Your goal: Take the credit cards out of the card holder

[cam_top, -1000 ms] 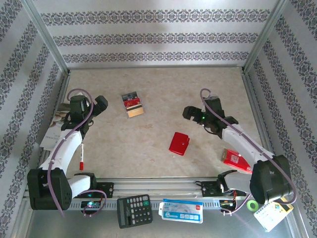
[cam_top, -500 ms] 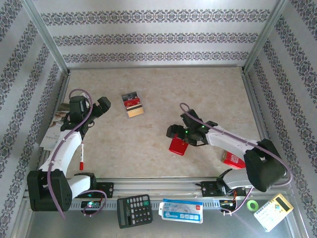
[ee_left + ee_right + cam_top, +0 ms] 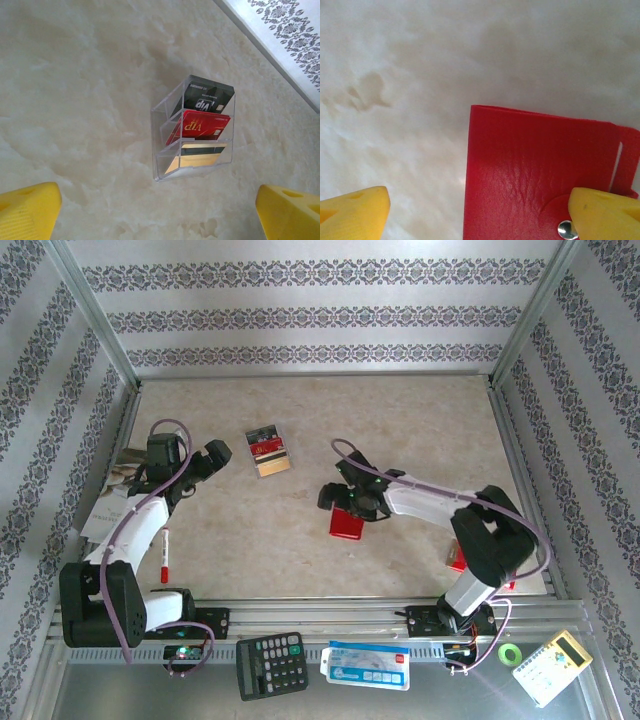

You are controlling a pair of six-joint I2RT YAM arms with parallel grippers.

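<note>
The red card holder [image 3: 347, 525] lies folded shut on the table's middle, its snap tab [image 3: 568, 226] fastened and its inside hidden. My right gripper [image 3: 347, 502] hovers low over it, open. In the right wrist view the right gripper [image 3: 480, 215] straddles the holder's [image 3: 530, 170] left edge, with one yellow fingertip [image 3: 602, 212] over the tab. Black, red and gold credit cards [image 3: 267, 451] stand in a clear tiered rack [image 3: 165, 150] further left. My left gripper [image 3: 214, 457] is open and faces that rack from the left; in the left wrist view the gripper [image 3: 160, 212] has nothing between its fingers.
A red box [image 3: 458, 558] lies at right, partly behind the right arm. A red pen [image 3: 164, 562] and papers [image 3: 105, 505] lie by the left arm. On the near ledge sit a calculator [image 3: 270, 665], a blue-and-white packet [image 3: 366, 665] and a green tape roll [image 3: 510, 652].
The right arm has swung left and come down over the card holder, which has shifted a little left. The left gripper has edged slightly toward the rack.
</note>
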